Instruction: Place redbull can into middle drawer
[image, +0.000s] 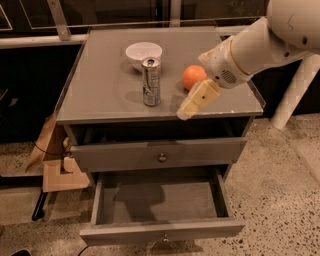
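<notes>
The redbull can (151, 81) stands upright near the front middle of the grey cabinet top (100, 85). The middle drawer (160, 207) is pulled out and shows nothing inside; its knob (163, 239) is at the front. The drawer above it (160, 156) is pushed in. My gripper (190, 105) hangs over the front of the cabinet top, a little to the right of the can and just in front of the orange (193, 77). It holds nothing that I can see.
A white bowl (144, 52) sits behind the can. A cardboard box (52, 160) leans on the floor left of the cabinet. A white post (295, 90) stands at the right. Speckled floor surrounds the open drawer.
</notes>
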